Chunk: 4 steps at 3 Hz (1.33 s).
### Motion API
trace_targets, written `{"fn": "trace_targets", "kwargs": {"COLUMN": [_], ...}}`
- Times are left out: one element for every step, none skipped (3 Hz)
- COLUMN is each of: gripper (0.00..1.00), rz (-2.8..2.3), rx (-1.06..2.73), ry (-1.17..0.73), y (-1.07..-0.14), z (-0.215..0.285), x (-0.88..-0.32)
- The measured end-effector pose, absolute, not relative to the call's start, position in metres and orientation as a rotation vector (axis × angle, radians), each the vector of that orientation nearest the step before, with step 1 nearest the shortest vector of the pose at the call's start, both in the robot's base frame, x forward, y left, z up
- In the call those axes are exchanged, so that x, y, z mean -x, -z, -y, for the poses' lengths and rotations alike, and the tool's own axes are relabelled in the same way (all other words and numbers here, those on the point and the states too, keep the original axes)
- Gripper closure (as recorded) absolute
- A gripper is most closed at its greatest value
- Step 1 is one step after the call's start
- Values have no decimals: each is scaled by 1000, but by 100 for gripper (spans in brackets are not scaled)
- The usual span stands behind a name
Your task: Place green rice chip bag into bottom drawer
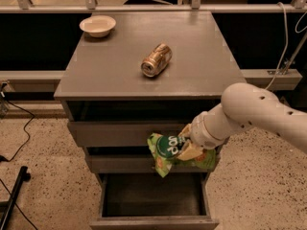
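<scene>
One camera only, and it's up high in front of the grey cabinet, tilted steeply down and forward. We get the whole top, the bowl at the far-left corner and the can mid-top, then the drawer fronts, and right down into the open bottom drawer at the frame's lower edge. It's close in; the cabinet fills the middle. The arm enters from the right, and the gripper sits low, right of centre, before the drawer fronts, clamped on the green rice chip bag

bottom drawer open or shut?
Open: the bottom drawer is pulled out, inner floor showing. The pincer holds the green rice chip bag above it.
</scene>
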<state>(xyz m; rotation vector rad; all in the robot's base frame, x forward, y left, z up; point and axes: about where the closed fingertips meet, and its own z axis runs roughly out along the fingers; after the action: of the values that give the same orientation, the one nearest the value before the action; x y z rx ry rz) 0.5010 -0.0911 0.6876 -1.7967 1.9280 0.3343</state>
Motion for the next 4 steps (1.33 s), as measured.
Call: {"fn": "trace_targets", "kwargs": {"gripper": [100, 100, 100, 100], "rz": [-1937, -1952, -1903, -1722], "rx": [1792, 1766, 1690, 1495], "ry": [-354, -360, -451, -529], "y": [-679, -666, -631, -624], "z": [92, 99, 90, 76], "x": [-501, -499, -487, -500]}}
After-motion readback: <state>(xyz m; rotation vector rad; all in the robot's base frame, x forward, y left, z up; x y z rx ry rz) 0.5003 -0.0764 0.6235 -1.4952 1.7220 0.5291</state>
